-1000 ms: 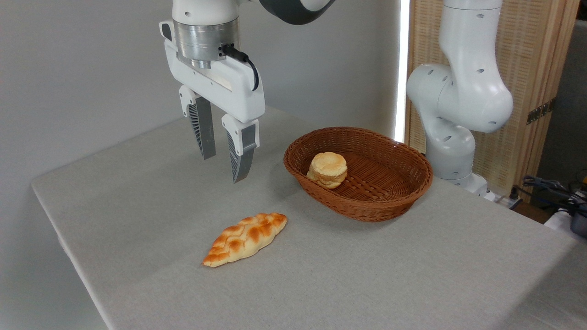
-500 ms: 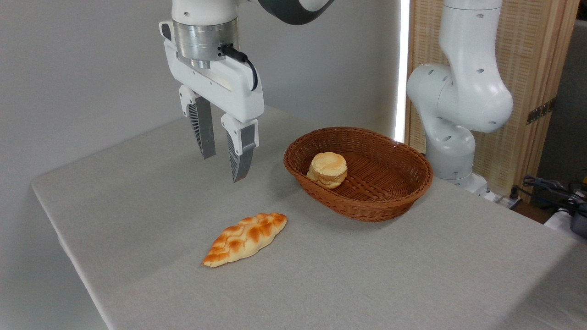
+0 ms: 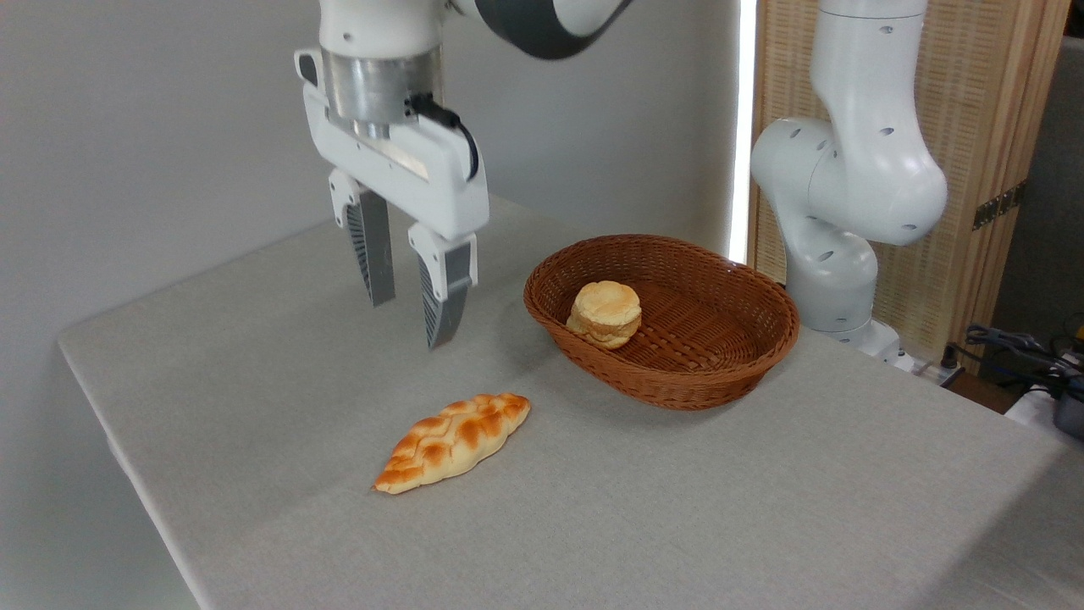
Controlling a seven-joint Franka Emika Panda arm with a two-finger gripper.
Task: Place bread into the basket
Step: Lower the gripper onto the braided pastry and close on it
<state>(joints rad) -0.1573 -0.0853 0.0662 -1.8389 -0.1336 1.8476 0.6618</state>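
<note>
The bread (image 3: 453, 441) lay on the grey desk (image 3: 677, 508), left of and apart from the basket (image 3: 669, 373), which held one bun (image 3: 605, 314). Above and behind the bread, the hand (image 3: 411, 322) hung fully open, empty. A plain wall (image 3: 152, 127) stood behind.

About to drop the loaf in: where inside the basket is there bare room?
The oval brown wicker basket has bare weave across its right half and back. The small round pale bun crowds the left front. The golden braided loaf lies on the grey table, the open pincer above it.
</note>
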